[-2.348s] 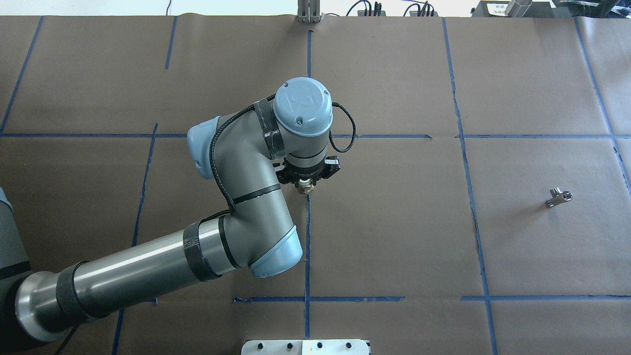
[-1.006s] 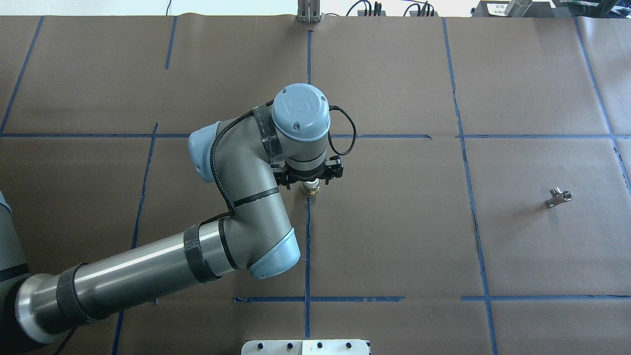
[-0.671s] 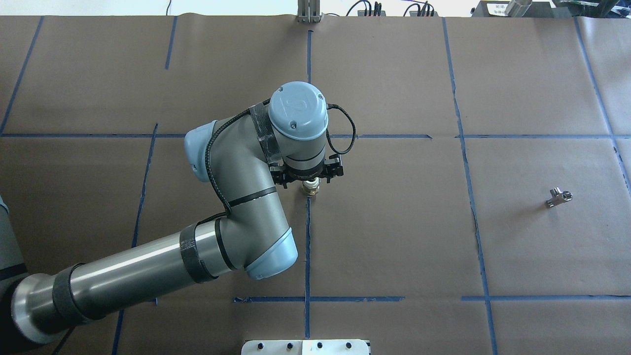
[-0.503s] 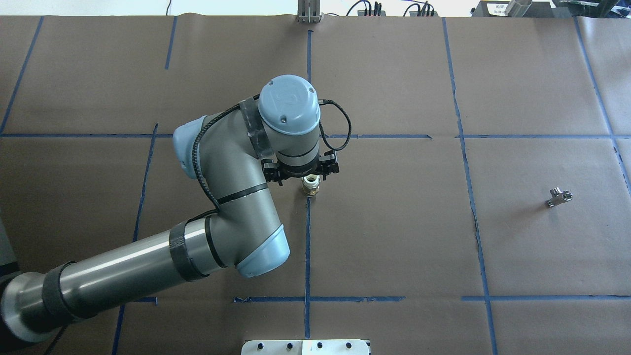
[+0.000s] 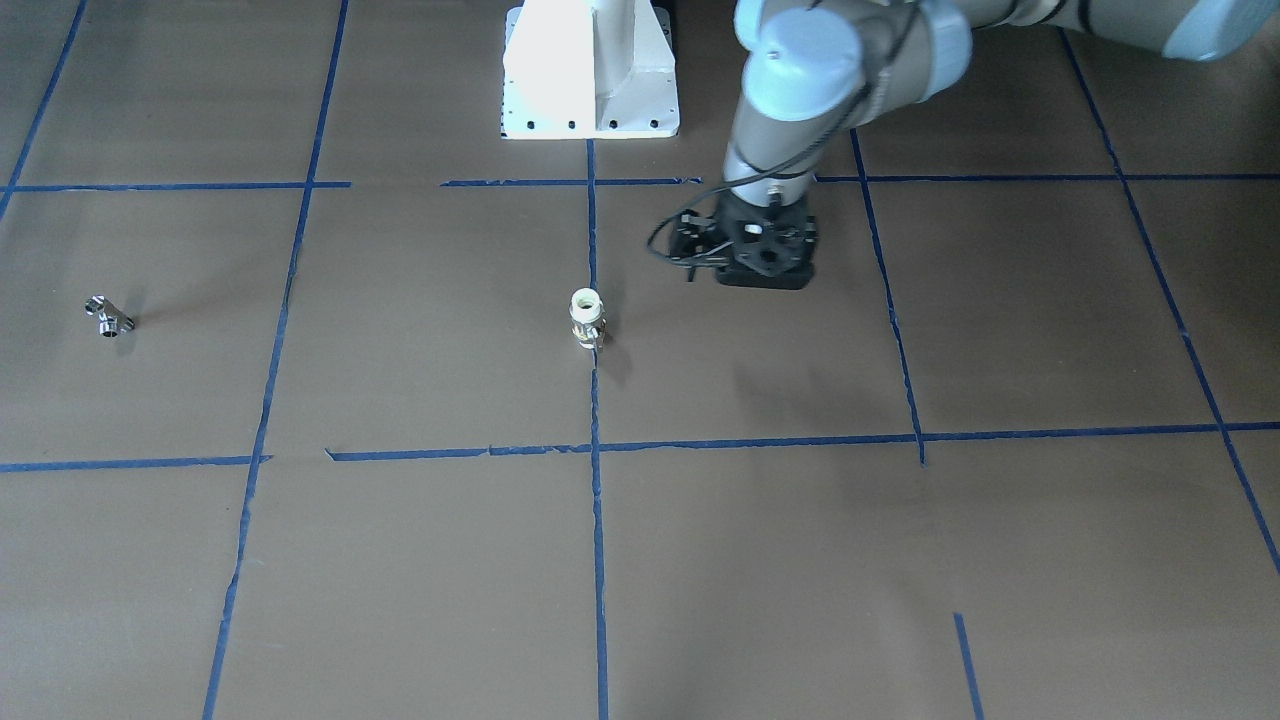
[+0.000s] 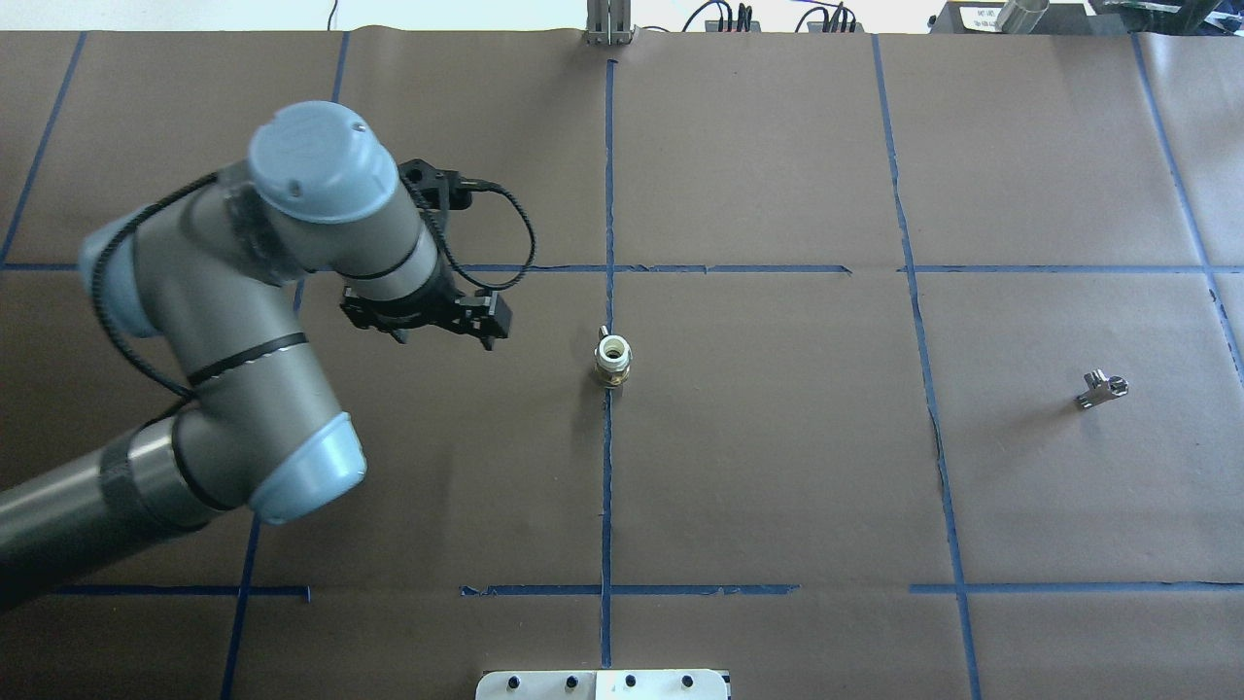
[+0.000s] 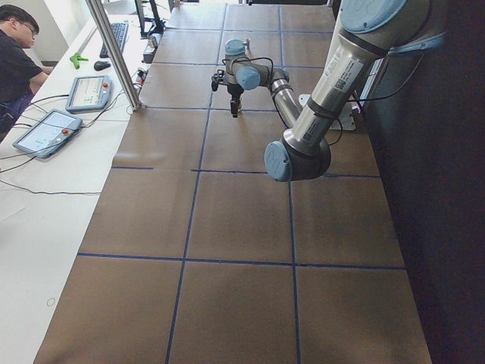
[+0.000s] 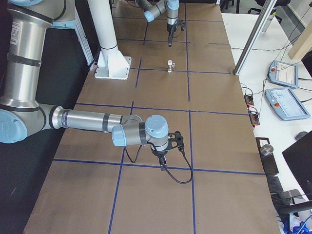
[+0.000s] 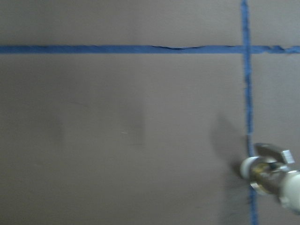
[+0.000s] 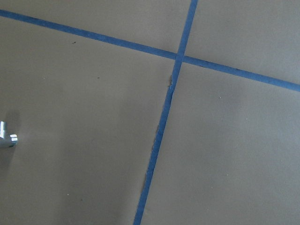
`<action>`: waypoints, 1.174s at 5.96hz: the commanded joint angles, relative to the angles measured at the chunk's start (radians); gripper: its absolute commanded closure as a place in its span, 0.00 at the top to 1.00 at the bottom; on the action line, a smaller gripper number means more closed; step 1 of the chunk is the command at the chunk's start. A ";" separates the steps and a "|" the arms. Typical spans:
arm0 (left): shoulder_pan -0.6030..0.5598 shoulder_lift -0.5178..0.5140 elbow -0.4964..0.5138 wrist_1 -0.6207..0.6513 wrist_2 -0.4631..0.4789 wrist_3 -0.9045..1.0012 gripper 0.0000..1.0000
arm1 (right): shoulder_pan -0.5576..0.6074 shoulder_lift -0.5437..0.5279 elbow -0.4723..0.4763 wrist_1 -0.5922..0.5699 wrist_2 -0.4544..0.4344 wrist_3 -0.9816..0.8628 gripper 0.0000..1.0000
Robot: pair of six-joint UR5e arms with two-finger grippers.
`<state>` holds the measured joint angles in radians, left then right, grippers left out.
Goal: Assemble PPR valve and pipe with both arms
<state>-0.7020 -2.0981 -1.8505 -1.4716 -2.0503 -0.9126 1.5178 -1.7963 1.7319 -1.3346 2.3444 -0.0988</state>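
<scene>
The PPR valve (image 6: 613, 360) stands upright and alone on the blue centre tape line; it also shows in the front view (image 5: 586, 320) and at the lower right edge of the left wrist view (image 9: 269, 173). My left gripper (image 6: 425, 316) hangs raised above the table to the valve's left, well apart from it and holding nothing (image 5: 760, 272). The chrome T-shaped pipe (image 6: 1101, 389) lies far right (image 5: 108, 317) and at the left edge of the right wrist view (image 10: 7, 138). My right gripper (image 8: 162, 163) shows only in the right side view; I cannot tell if it is open.
Brown paper with a blue tape grid (image 6: 607, 486) covers the table. The white robot base plate (image 5: 590, 70) sits at the near edge. A metal post (image 6: 607, 24) and cables stand at the far edge. An operator (image 7: 15, 45) sits beside the table.
My left gripper stood over the valve, then let it go and swung away to the left. The valve stays upright on the tape line. The pipe has not moved.
</scene>
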 commanded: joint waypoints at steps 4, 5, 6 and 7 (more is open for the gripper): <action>-0.719 0.561 0.037 -0.015 -0.308 1.017 1.00 | -0.067 0.077 0.008 0.000 0.032 0.134 1.00; -0.823 0.608 0.101 -0.015 -0.338 1.111 1.00 | -0.080 0.080 0.014 0.002 0.035 0.155 1.00; -0.879 0.675 0.103 -0.018 -0.338 1.114 1.00 | -0.099 0.098 0.014 0.003 0.041 0.201 1.00; -0.887 0.681 0.102 -0.019 -0.340 1.109 1.00 | -0.143 0.113 0.015 0.006 0.036 0.255 1.00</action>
<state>-1.5632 -1.4391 -1.7531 -1.4894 -2.3861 0.1903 1.4095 -1.6974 1.7457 -1.3309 2.3822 0.1085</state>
